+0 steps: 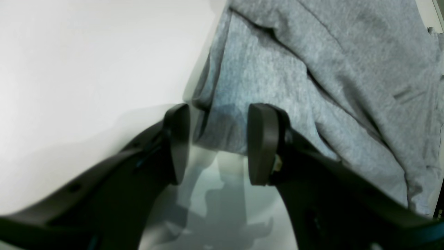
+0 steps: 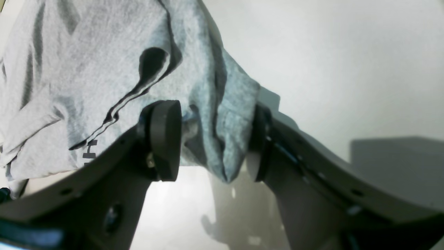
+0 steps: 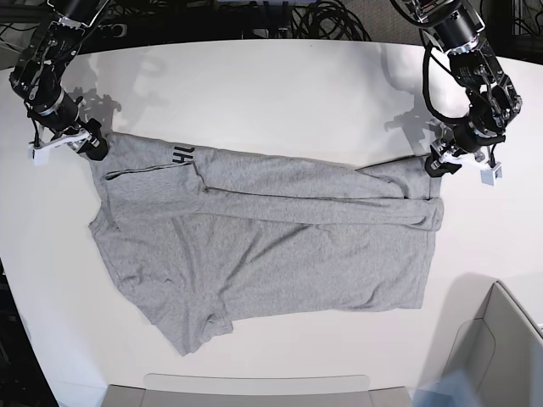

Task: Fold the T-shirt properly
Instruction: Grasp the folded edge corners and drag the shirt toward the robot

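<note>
Between end effectors [image 3: 92, 146] [image 3: 435, 164]: T-shirt [image 3: 271, 237] spread flat.

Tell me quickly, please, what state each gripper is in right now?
Left gripper: open, T-shirt edge between the jaws, not pinched.
Right gripper: jaws wide, a bunched T-shirt corner between them; whether it is gripped cannot be told.
</note>
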Robot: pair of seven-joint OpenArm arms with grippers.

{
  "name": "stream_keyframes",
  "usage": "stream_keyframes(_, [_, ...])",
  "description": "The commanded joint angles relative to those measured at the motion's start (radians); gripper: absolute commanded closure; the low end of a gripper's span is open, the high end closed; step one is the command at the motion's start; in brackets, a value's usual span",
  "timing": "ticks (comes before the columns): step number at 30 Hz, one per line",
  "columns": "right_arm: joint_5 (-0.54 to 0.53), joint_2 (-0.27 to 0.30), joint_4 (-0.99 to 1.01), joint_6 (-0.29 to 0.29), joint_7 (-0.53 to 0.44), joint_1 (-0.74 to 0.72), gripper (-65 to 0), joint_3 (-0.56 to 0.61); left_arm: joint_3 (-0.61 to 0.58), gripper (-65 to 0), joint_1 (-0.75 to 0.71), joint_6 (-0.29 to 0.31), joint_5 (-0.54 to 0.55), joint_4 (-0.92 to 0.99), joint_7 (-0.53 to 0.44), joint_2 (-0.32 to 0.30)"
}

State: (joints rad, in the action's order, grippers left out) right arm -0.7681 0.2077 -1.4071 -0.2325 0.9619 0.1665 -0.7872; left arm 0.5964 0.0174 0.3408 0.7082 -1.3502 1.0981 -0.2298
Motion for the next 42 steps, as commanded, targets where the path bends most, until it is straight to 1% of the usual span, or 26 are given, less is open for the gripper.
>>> stream_keyframes(1, [0.011,0.011,-0.008,0.003,0.016,-0.003,-29.3,0.015,-0.003,-27.9,0.02,-0.004,-0.026,-0.002,0.001,-0.004])
stream_keyframes(3, [0.011,0.012,-0.007,0.003,0.015,-0.012,-29.0,0.036,-0.005,-25.6,0.029,-0.004,-0.028,0.019,-0.005,-0.004])
stream_keyframes(5, [0.011,0.011,-0.007,0.003,0.015,-0.017,-25.7,0.044,-0.005,-21.2,0.031,-0.004,-0.028,0.054,-0.005,-0.004])
stream_keyframes(8, [0.014,0.008,-0.005,0.003,0.015,-0.04,-16.0,0.045,-0.005,-12.6,0.052,-0.004,-0.028,0.13,-0.005,-0.007])
stream_keyframes(10, [0.042,0.005,0.001,0.005,0.015,-0.057,-8.5,0.045,-0.005,-7.0,0.075,-0.004,-0.028,0.183,-0.005,-0.01])
stream_keyframes(13, [0.103,0.003,0.002,0.005,0.015,-0.081,-0.8,0.044,-0.005,-2.5,0.079,-0.004,-0.028,0.208,-0.005,-0.01])
stream_keyframes(14, [0.123,0.003,0.002,0.005,0.015,-0.089,0.0,0.044,-0.005,-2.1,0.079,-0.004,-0.028,0.208,-0.005,-0.01])
stream_keyframes(15, [0.141,0.003,0.002,0.005,0.015,-0.097,0.0,0.044,-0.005,-2.1,0.08,-0.004,-0.028,0.206,-0.005,-0.01])
stream_keyframes(18, [0.166,0.003,0.002,0.005,0.015,-0.114,0.0,0.039,-0.005,-2.1,0.086,-0.004,-0.028,0.208,-0.005,-0.039])
stream_keyframes(22, [0.167,0.016,0.002,0.005,0.015,-0.13,0.0,0.036,0.001,-2.1,0.086,-0.004,-0.028,0.208,-0.005,-0.052])
stream_keyframes(24, [0.167,0.026,0.002,0.005,0.015,-0.132,0.0,0.036,0.0,-2.1,0.086,-0.004,-0.028,0.206,-0.005,-0.073])
stream_keyframes(25, [0.167,0.029,0.002,0.005,0.015,-0.132,0.0,0.036,0.001,-2.1,0.086,-0.004,-0.028,0.206,-0.005,-0.073])
stream_keyframes(29, [0.167,0.034,0.002,0.006,0.015,-0.132,0.0,0.035,0.004,-2.1,0.088,-0.004,-0.028,0.206,-0.005,-0.078])
stream_keyframes(32, [0.167,0.035,0.002,0.006,-0.005,-0.13,0.0,0.033,0.004,-2.1,0.088,-0.004,-0.023,0.206,-0.005,-0.101])
stream_keyframes(37, [0.167,0.037,0.002,0.006,-0.014,-0.13,0.0,0.032,0.006,-2.1,0.088,-0.004,-0.023,0.205,-0.005,-0.115])
stream_keyframes(39, [0.164,0.049,0.002,0.008,-0.014,-0.132,0.0,0.013,0.006,-2.1,0.088,-0.004,-0.022,0.205,-0.005,-0.132])
stream_keyframes(42, [0.163,0.054,0.002,0.008,-0.008,-0.14,0.0,-0.01,0.006,-2.1,0.088,-0.004,-0.022,0.205,-0.005,-0.136])
